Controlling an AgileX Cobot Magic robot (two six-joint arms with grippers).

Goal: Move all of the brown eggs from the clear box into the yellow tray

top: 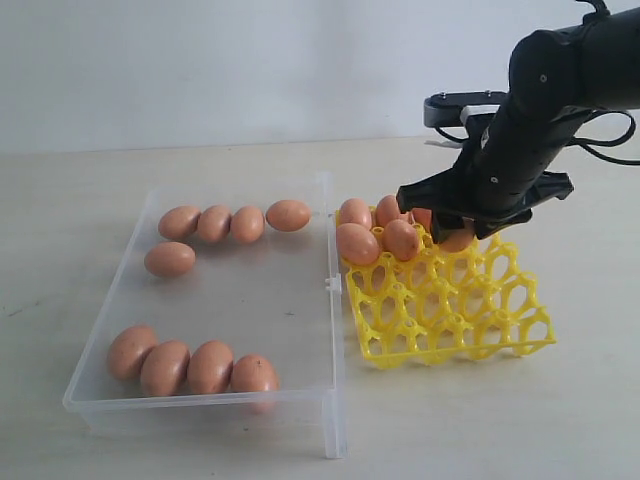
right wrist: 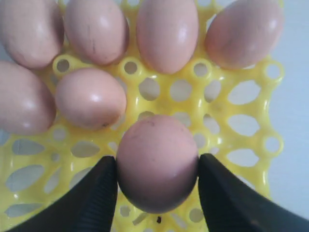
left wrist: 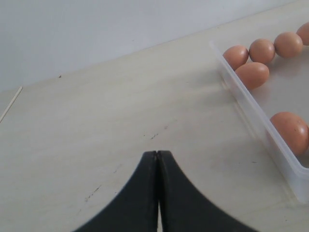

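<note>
My right gripper [top: 455, 235] [right wrist: 157, 169] is shut on a brown egg [right wrist: 157, 162] [top: 457, 240], holding it just over the back right part of the yellow tray [top: 450, 310] [right wrist: 169, 94]. Several brown eggs [top: 356, 243] sit in the tray's back cells [right wrist: 166, 34]. The clear box [top: 225, 300] still holds several eggs: a row at the back [top: 232, 222] and a row at the front [top: 190, 365]. My left gripper [left wrist: 157, 153] is shut and empty above the bare table, left of the box wall [left wrist: 251, 116]; it does not show in the exterior view.
The tray stands right against the box's right wall. A pale table [top: 90, 180] carries both. The black right arm [top: 540, 110] leans in from the upper right over the tray's back edge.
</note>
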